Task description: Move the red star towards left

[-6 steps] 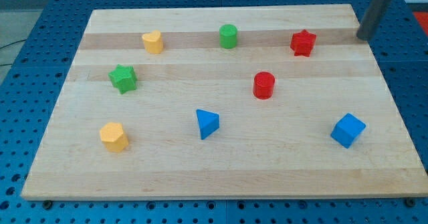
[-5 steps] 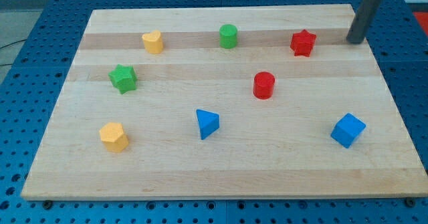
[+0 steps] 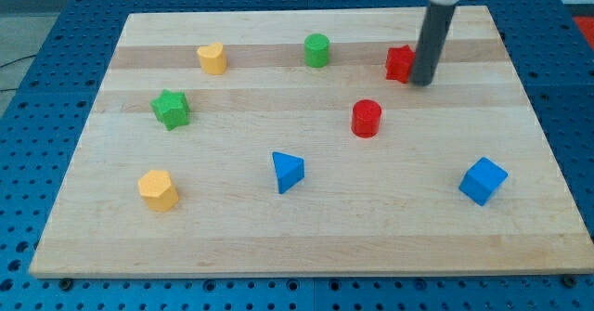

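Observation:
The red star (image 3: pixel 399 63) lies near the top right of the wooden board (image 3: pixel 306 227). My dark rod comes down from the view's top, and my tip (image 3: pixel 422 81) touches the star's right side, hiding part of it. A red cylinder (image 3: pixel 367 118) stands below and to the left of the star. A green cylinder (image 3: pixel 317 49) stands to the star's left along the same row.
A yellow heart-like block (image 3: pixel 213 58) lies at the top left, a green star (image 3: pixel 171 109) at the left, and a yellow block (image 3: pixel 159 189) at the bottom left. A blue triangle (image 3: pixel 287 172) lies at bottom centre and a blue cube (image 3: pixel 483 181) at the bottom right.
My tip has moved left from beyond the board's top right edge to the red star's right side. The star has shifted a little to the left.

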You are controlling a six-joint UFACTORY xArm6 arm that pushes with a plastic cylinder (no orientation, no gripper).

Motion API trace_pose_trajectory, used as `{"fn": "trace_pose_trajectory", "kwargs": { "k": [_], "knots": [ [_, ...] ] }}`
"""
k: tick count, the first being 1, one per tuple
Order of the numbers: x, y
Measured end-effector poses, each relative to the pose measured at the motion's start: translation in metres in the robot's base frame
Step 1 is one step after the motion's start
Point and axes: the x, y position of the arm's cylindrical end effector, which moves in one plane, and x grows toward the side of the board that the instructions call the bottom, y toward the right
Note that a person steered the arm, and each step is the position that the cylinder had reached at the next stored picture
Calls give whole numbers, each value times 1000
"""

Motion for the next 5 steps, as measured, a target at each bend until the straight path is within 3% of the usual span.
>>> {"fn": "trace_pose_trajectory", "kwargs": {
  "k": [1,2,3,4,5],
  "knots": [
    [3,-32],
    [-11,38],
    [-39,47],
    [11,-44],
    [16,-53]
  ]
}}
